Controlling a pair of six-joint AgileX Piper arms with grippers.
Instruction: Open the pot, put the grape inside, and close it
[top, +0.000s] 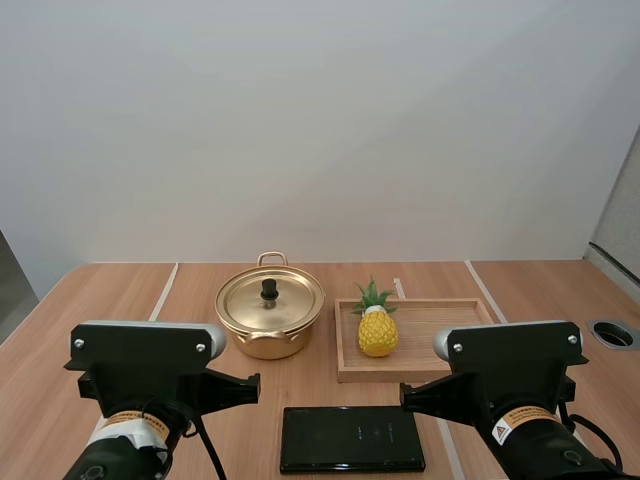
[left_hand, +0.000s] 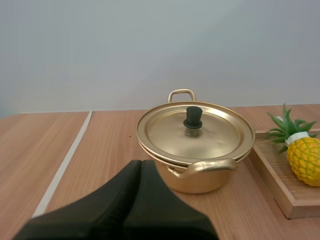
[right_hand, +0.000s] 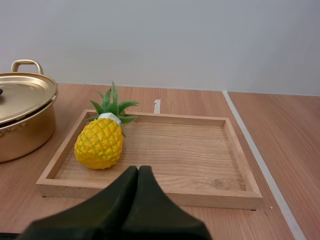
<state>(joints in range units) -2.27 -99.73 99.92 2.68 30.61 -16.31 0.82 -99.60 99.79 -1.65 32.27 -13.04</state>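
My left claw (left_hand: 140, 172), clenched on nothing with its fingers pressed into one dark wedge, hangs low over the table (top: 120, 290) just short of the golden pot (left_hand: 196, 150), lined up with the lid's left edge, left of its black knob (left_hand: 193, 118). My right claw (right_hand: 138, 177), clenched and holding nothing as well, faces the wooden tray (right_hand: 235, 150) beside the pot. No grape shows on the table; a toy pineapple (right_hand: 100, 144) lies at the tray's pot-side end, close enough for a short carry if it is the fruit meant. The lid sits squarely on the pot, hiding whatever is inside, so the scene fits a pot waiting to be opened or one closed again. A flat black slab (top: 352, 438) lies between the arms.
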